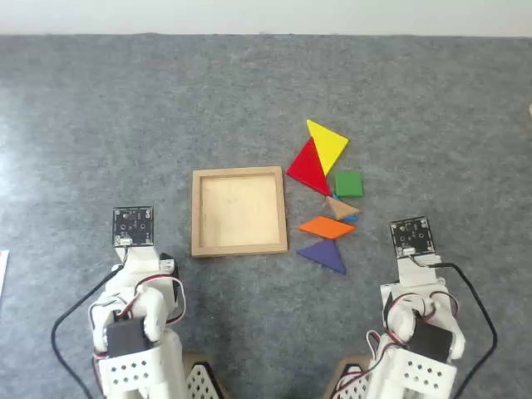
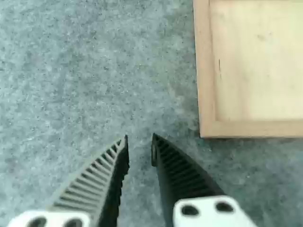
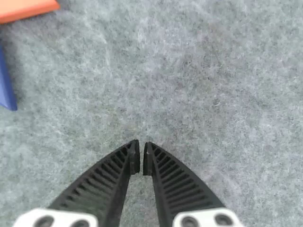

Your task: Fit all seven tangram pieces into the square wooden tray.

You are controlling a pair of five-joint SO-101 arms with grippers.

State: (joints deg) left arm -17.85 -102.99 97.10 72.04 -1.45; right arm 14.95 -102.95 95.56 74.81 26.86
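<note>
The square wooden tray point(image 1: 197, 213) lies in the middle of the grey carpet, with nothing in it. Right of it lie the pieces: a yellow triangle point(image 1: 327, 143), a red triangle point(image 1: 309, 166), a green square point(image 1: 348, 183), a tan triangle point(image 1: 340, 207), a small blue piece point(image 1: 352, 219), an orange parallelogram point(image 1: 326, 226) and a purple triangle point(image 1: 325, 253). My left gripper point(image 2: 139, 142) hangs over carpet beside the tray's point(image 2: 204, 71) near corner, its fingers slightly parted and holding nothing. My right gripper point(image 3: 141, 151) is shut over bare carpet, a little away from the orange parallelogram point(image 3: 26, 9) and purple triangle point(image 3: 5, 85).
Both arms stand folded at the near edge, the left arm point(image 1: 137, 316) in front of the tray's left side and the right arm point(image 1: 420, 320) to the right of the pieces. Grey carpet stretches wide beyond the tray and to its left.
</note>
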